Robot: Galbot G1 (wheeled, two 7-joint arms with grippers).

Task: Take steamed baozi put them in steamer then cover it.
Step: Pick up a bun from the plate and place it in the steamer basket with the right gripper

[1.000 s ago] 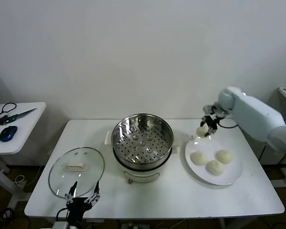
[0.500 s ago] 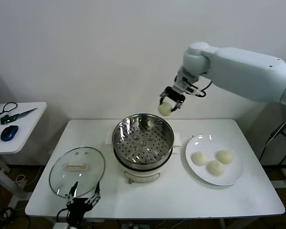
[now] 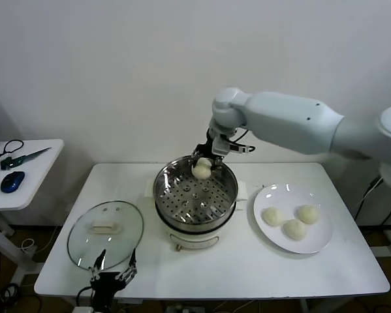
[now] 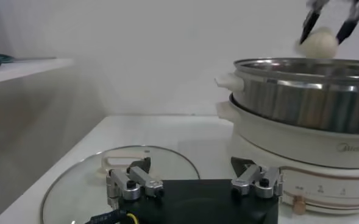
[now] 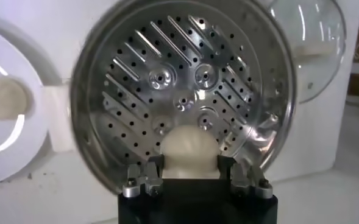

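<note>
Steel pot [image 3: 195,189] sits mid-table; the right gripper [image 3: 202,161], jaws clamped on a bun [image 3: 201,171], hangs over its far rim. Let go here and the bun might clip that rim and roll off. The left gripper [image 3: 112,272] waits, jaws apart, beside the glass lid [image 3: 105,233].

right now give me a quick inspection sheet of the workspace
Surface: white table.
Job's things: steamer open, tray bare; one baozi held above its far rim; three baozi on white plate; cover flat beside the steamer.
Clutter: nothing seen.
Grippers: right gripper shut on the baozi; left gripper open at the near edge by the cover.
Cables: black cable on side desk.
Surroundings: white wall; blue mouse.
</note>
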